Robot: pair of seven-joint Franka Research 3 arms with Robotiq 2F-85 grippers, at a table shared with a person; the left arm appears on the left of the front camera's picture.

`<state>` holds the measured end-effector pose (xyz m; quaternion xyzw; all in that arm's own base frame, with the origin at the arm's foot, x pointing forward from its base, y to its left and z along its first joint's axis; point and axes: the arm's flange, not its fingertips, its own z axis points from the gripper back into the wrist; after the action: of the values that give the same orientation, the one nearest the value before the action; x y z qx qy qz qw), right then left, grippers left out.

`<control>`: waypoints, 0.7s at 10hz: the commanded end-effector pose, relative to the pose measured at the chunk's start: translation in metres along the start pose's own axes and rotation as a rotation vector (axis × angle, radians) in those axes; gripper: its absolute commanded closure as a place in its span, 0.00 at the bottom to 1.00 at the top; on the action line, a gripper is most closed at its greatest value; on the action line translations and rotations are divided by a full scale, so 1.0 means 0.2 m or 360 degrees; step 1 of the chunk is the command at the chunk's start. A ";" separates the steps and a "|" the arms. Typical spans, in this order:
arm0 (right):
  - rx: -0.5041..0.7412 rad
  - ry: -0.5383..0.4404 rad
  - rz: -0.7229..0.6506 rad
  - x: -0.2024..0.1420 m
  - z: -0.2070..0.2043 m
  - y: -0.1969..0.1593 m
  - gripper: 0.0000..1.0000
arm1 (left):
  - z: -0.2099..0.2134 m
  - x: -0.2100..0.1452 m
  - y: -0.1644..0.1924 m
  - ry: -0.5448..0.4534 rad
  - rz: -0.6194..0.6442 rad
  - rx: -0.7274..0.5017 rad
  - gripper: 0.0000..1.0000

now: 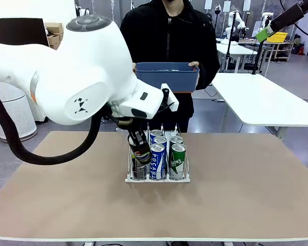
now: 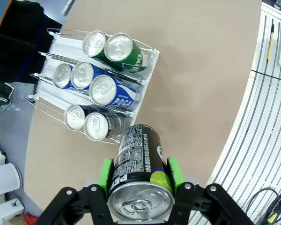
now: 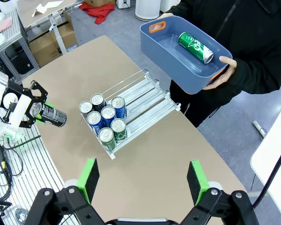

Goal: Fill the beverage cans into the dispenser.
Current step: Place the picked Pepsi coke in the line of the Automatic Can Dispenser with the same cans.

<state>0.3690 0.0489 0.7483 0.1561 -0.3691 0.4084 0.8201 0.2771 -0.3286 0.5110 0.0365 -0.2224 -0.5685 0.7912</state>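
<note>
While clamping a black Pepsi can (image 2: 136, 154) in the left gripper (image 2: 139, 173), hovers tilted just off the front end of the dispenser (image 2: 64, 45), at its black lane. Standing at that front end: two black cans (image 2: 96, 126), three blue-and-white cans (image 2: 103, 90), two green cans (image 2: 118, 48). High up, to the right of the dispenser, right gripper (image 3: 144, 180) spread open, empty. Beyond the dispenser's far end, blue bin (image 3: 171, 44) in a person's hands (image 3: 223, 70), one green can (image 3: 195, 47) lying inside.

"POCARI" down the front blue-and-white can (image 1: 158, 161), "PE" on the black can (image 2: 136, 159)
</note>
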 end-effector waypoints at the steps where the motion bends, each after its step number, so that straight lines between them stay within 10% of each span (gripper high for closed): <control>1: 0.0010 -0.0011 -0.0004 0.00 0.00 0.00 0.00 | -0.04 -0.03 -0.04 -0.0030 0.0005 0.0000 0.42; 7: 0.0010 -0.0011 -0.0004 0.00 0.00 0.00 0.00 | -0.18 -0.05 0.01 0.0021 0.0021 -0.0047 0.42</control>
<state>0.3690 0.0490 0.7483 0.1561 -0.3691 0.4084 0.8201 0.2969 -0.3246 0.4681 0.0240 -0.1996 -0.5644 0.8006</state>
